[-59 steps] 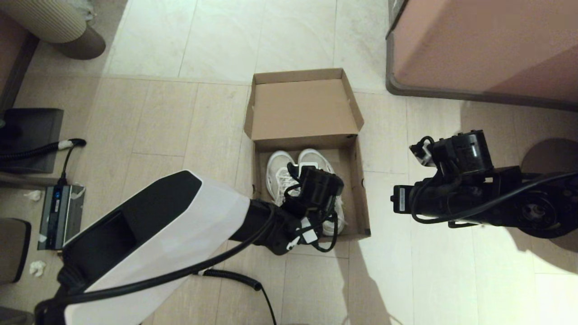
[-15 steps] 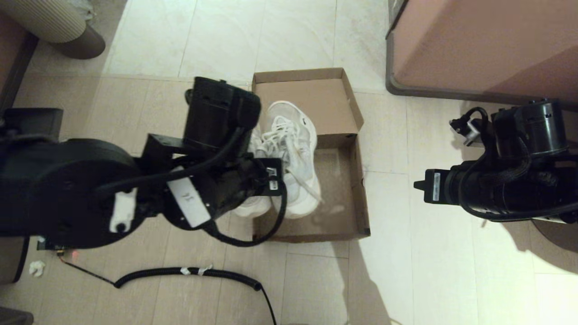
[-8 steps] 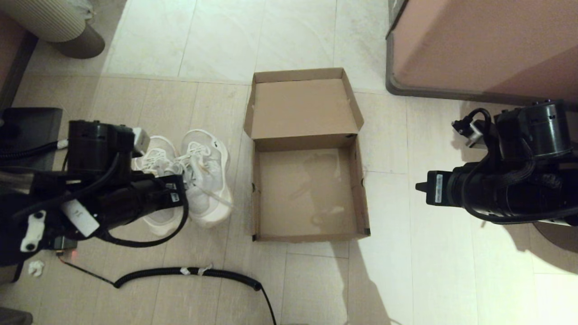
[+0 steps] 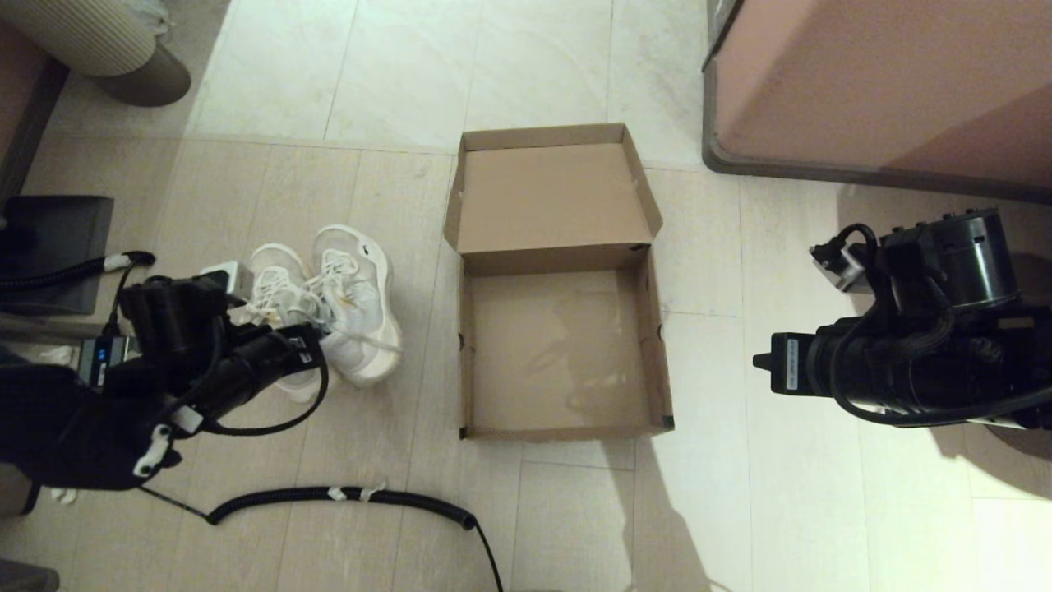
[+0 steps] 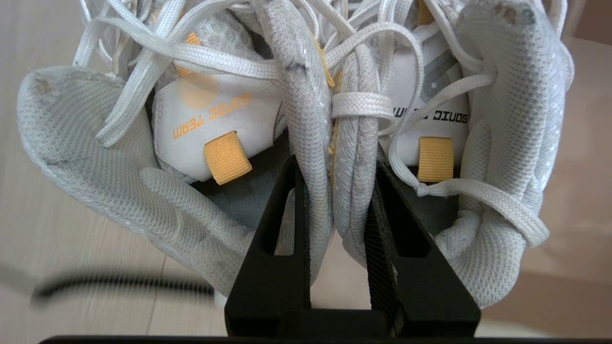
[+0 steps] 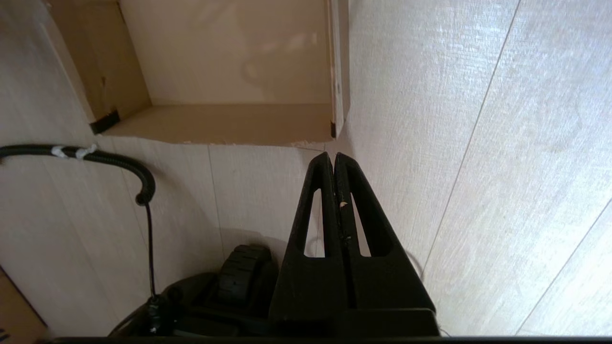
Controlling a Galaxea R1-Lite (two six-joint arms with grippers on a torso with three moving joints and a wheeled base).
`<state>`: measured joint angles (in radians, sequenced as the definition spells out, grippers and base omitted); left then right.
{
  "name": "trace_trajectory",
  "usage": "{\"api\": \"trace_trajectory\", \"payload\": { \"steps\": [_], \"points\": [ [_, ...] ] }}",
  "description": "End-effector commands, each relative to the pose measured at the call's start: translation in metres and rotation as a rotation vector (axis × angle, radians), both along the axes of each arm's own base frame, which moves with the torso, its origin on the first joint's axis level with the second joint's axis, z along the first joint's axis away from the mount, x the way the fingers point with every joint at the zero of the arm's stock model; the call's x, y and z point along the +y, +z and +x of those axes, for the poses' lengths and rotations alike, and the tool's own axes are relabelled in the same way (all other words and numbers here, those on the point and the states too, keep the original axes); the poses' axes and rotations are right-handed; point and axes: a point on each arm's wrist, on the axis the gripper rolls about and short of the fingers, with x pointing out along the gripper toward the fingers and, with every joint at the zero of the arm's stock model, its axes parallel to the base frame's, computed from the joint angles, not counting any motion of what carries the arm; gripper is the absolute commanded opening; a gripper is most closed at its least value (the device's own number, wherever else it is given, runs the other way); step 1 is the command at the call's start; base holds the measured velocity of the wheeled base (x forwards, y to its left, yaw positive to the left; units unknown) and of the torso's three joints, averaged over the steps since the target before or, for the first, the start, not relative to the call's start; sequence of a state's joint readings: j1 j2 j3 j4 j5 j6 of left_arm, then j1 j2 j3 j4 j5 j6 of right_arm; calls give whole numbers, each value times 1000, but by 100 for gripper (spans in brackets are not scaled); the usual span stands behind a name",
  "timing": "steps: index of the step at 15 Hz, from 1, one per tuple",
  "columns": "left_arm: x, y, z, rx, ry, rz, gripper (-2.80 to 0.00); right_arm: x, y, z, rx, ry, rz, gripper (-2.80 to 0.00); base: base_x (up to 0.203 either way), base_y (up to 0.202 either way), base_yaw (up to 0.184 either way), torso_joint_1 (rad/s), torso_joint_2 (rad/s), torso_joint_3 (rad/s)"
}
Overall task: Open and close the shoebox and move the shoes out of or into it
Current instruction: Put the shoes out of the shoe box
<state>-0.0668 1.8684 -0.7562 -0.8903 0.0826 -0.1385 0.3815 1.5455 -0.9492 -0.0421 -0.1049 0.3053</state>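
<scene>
The brown cardboard shoebox (image 4: 653,353) lies on the floor in the middle with its flap lid (image 4: 549,197) folded back and nothing inside. The pair of white mesh shoes (image 4: 349,300) is to the left of the box, close over the floor. My left gripper (image 5: 334,165) is shut on the two inner collars of the shoes (image 5: 330,124), pinching them together. In the head view the left gripper (image 4: 308,337) sits at their heel end. My right gripper (image 6: 333,157) is shut on nothing, just off the near right corner of the shoebox (image 6: 334,71).
A coiled black cable (image 4: 345,497) runs over the floor in front of the box. A large pinkish-brown cabinet (image 4: 879,90) stands at the back right. A dark unit (image 4: 49,247) and a small device (image 4: 103,358) lie at the far left.
My left gripper lifted the pair out of the box and carried it left, over the floor beside the box. The right arm barely moved.
</scene>
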Motion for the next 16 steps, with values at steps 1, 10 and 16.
{"api": "trace_trajectory", "payload": {
  "steps": [1,10,16],
  "points": [
    [1,-46,26,35,-19,38,-280,1,-5,1,18,-2,-5,-280,0,0,0,0,0,0],
    [4,-116,73,-42,-76,151,0,-1,-16,-2,52,-3,-16,-280,0,0,0,0,0,0],
    [2,-95,50,-85,-79,157,0,-4,-11,-11,33,-5,-12,-280,0,0,0,0,0,0]
  ]
}}
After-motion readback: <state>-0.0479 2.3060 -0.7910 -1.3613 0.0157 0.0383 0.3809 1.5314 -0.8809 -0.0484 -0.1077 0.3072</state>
